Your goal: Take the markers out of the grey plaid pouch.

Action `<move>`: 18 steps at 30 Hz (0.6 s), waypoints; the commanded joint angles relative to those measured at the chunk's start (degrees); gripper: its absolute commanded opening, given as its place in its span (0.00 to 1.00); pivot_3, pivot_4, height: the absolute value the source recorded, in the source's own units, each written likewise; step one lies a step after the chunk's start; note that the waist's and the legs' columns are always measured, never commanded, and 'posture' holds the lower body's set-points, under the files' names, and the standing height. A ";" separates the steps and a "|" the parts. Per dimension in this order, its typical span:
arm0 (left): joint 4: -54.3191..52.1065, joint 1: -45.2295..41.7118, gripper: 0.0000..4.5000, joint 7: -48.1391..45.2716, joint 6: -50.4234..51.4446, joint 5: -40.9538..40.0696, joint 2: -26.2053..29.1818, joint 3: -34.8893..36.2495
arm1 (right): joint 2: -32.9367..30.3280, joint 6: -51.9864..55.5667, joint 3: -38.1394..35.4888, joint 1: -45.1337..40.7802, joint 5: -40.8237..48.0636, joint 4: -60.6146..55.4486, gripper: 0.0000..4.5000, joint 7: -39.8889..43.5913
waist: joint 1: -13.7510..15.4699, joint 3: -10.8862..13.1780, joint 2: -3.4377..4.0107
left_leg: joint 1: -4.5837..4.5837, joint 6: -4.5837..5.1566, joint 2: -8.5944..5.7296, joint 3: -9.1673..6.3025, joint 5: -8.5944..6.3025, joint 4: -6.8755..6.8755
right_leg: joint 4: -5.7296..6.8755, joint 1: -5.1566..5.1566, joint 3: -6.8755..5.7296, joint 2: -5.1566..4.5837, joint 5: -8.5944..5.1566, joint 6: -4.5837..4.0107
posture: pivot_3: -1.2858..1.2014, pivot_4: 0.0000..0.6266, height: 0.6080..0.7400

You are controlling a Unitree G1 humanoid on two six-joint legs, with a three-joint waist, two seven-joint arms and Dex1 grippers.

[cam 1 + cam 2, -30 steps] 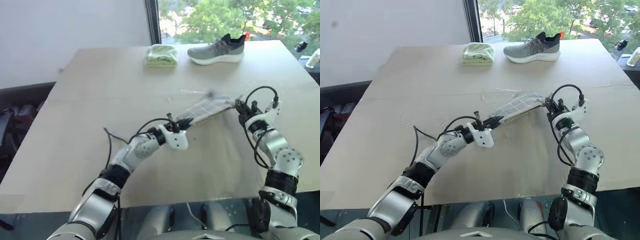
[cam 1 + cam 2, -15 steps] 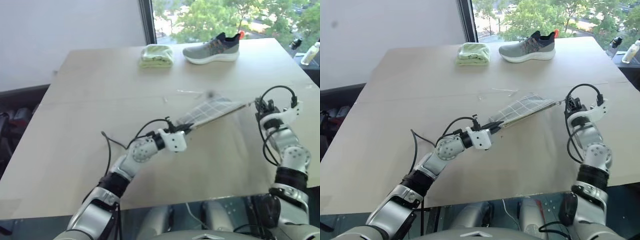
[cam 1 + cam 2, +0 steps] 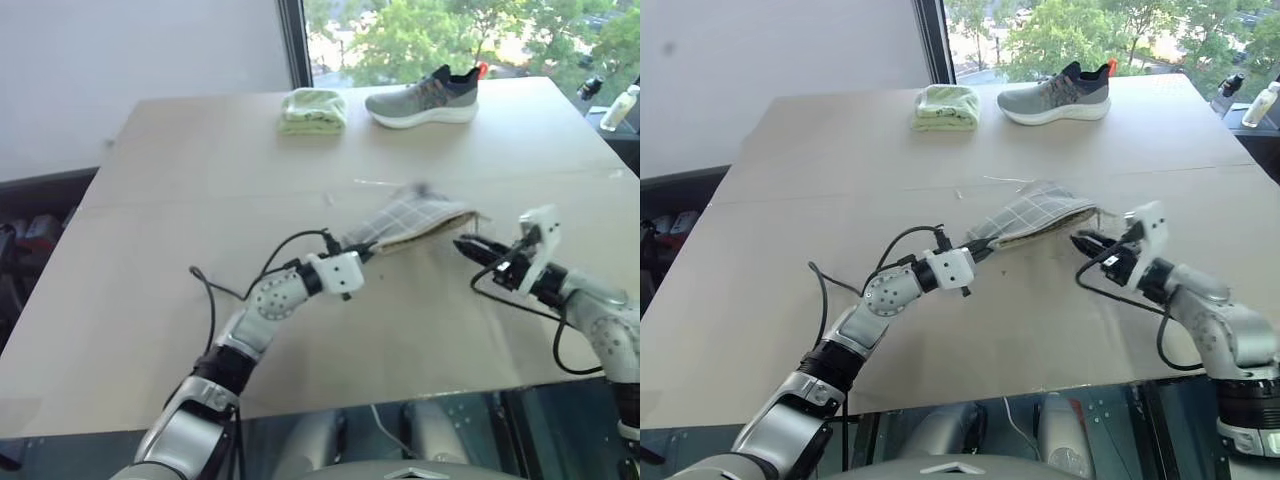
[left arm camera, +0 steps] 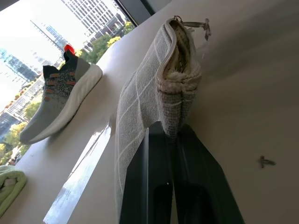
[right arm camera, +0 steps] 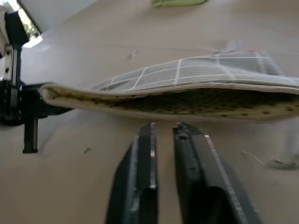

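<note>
Head view: my left gripper [image 3: 366,250] clamps one end of the grey plaid pouch [image 3: 412,218], holding it off the table [image 3: 200,200] with its opening toward my right gripper [image 3: 466,243].

Left wrist: pouch end pinched.

Right wrist: fingers [image 5: 140,186] closed, empty, just short of the slit. No markers visible.

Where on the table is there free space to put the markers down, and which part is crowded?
The wooden table is bare on the robot's left of the grey plaid pouch; another bare patch lies between the pouch and the folded pale green cloth and grey sneaker. It is crowded at the pouch, between the left gripper and the right gripper.
</note>
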 commanded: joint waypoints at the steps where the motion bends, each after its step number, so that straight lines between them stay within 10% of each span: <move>1: -3.72 -0.39 0.00 -0.87 0.21 -1.56 -0.52 0.69 | 1.09 -2.61 0.36 -2.70 -3.49 1.46 0.02 0.08 | 0.16 0.01 0.00 | -0.02 -0.01 0.00 -0.01 0.00 0.00 | -0.01 -0.01 0.00 -0.01 0.00 0.00 | 0.52 0.24 1.00; 18: -9.89 1.00 0.00 -6.75 3.73 -6.61 -2.16 0.28 | 2.72 -10.03 6.53 -10.65 -19.56 8.41 0.13 0.29 | 0.93 0.02 -0.02 | -0.02 -0.02 -0.02 -0.03 0.00 -0.01 | -0.03 -0.03 -0.02 -0.02 0.00 -0.01 | 0.52 0.24 1.00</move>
